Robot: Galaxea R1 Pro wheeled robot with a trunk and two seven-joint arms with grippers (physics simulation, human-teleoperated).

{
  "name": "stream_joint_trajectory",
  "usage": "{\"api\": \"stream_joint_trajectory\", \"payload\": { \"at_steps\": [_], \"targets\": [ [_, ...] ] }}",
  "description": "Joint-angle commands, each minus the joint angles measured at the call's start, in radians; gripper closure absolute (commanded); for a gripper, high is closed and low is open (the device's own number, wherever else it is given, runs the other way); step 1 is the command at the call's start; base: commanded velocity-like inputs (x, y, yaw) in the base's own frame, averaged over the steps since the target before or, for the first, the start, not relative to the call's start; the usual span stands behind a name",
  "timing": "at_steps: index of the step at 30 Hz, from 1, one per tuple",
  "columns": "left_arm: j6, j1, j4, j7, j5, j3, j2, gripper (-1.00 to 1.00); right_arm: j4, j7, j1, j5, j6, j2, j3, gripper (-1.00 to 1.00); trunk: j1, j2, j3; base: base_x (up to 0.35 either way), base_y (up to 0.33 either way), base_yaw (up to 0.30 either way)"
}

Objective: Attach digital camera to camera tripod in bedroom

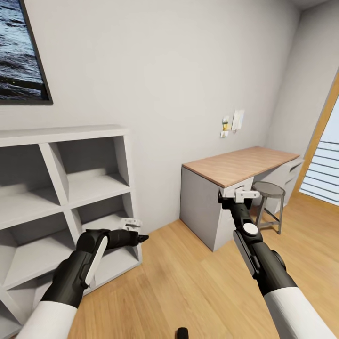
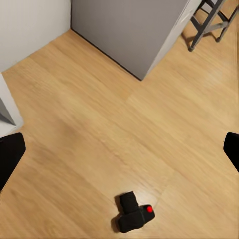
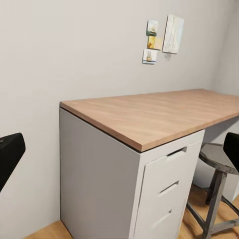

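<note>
Reaching down blindly could knock the digital camera (image 2: pixel 133 213), which lies on the wood floor (image 2: pixel 99 134) under the left pincer (image 2: pixel 119 149), wide and empty. The shelf (image 1: pixel 61 188) crowds the left; the floor between is free. The right pincer (image 3: pixel 119 149), wide too, faces the surface (image 3: pixel 154 112) and stool (image 1: pixel 269 190).

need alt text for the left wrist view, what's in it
A small black digital camera with a red button lies on the light wood floor, between the left gripper's wide-open jaws. Beyond it stand a grey desk cabinet and the legs of a dark stool.
</note>
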Motion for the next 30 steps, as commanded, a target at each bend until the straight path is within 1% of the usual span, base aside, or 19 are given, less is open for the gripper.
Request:
{"api": "stream_joint_trajectory", "payload": {
  "at_steps": [1,6,9,12,13,15,16,18,20,21,26,27,30],
  "targets": [
    [0.004,-0.001,-0.007,0.001,0.003,-0.007,0.001,-1.0,0.004,-0.008,-0.001,0.0,0.001,-0.001,0.003,-1.0,0.004,-0.008,-0.004,0.0,0.0,0.0],
    [-0.008,-0.001,-0.035,-0.001,0.002,-0.035,0.004,-1.0,0.032,-0.013,-0.001,0.0,-0.027,0.0,0.0,-1.0,0.023,-0.043,-0.02,0.0,0.0,0.0],
    [-0.024,-0.001,-0.025,0.0,0.002,-0.052,0.005,-1.0,0.048,-0.015,-0.001,0.001,-0.044,0.0,0.002,-1.0,0.035,-0.064,-0.029,0.0,0.0,0.0],
    [-0.041,-0.001,-0.008,0.0,0.001,-0.069,-0.001,-1.0,0.059,-0.013,0.0,0.002,-0.06,0.0,0.004,-1.0,0.046,-0.085,-0.039,0.0,0.0,0.0],
    [-0.091,-0.001,0.072,-0.002,0.0,-0.135,-0.006,-1.0,0.097,-0.01,0.0,0.003,-0.235,0.0,0.006,-1.0,0.05,-0.092,-0.042,0.0,0.0,0.0],
    [-0.098,-0.001,0.082,-0.002,0.0,-0.141,-0.007,-1.0,0.123,-0.007,0.0,0.003,-0.237,0.0,0.008,-1.0,0.058,-0.106,-0.048,0.0,0.0,0.0],
    [-0.103,-0.001,0.093,-0.003,0.0,-0.147,-0.008,-1.0,0.161,0.001,-0.001,0.003,-0.239,0.0,0.008,-1.0,0.061,-0.113,-0.051,0.0,0.0,0.0],
    [-0.106,-0.001,0.105,-0.003,0.0,-0.152,-0.008,-1.0,0.201,0.015,-0.001,0.003,-0.241,-0.001,0.007,-1.0,0.069,-0.127,-0.058,0.0,0.0,0.0],
    [-0.109,-0.001,0.118,-0.004,0.0,-0.158,-0.008,-1.0,0.234,0.039,-0.001,0.003,-0.247,-0.001,0.007,-1.0,0.077,-0.141,-0.064,0.0,0.0,0.0],
    [-0.111,-0.001,0.133,-0.004,0.0,-0.164,-0.009,-1.0,0.257,0.07,-0.001,0.003,-0.259,-0.001,0.007,-1.0,0.081,-0.148,-0.067,0.0,0.0,0.0],
    [-0.123,-0.001,0.167,-0.005,-0.001,-0.187,-0.008,-1.0,0.296,0.163,-0.001,0.003,-0.315,-0.004,0.003,-1.0,0.1,-0.183,-0.083,0.0,0.0,0.0],
    [-0.139,-0.001,0.178,-0.005,-0.001,-0.198,-0.007,-1.0,0.31,0.199,-0.001,0.003,-0.34,-0.005,0.002,-1.0,0.104,-0.19,-0.086,0.0,0.0,0.0],
    [-0.174,-0.001,0.188,-0.006,-0.001,-0.215,-0.005,-1.0,0.332,0.249,-0.001,0.003,-0.379,-0.008,0.001,-1.0,0.115,-0.211,-0.095,0.0,0.0,0.0]
  ]
}}
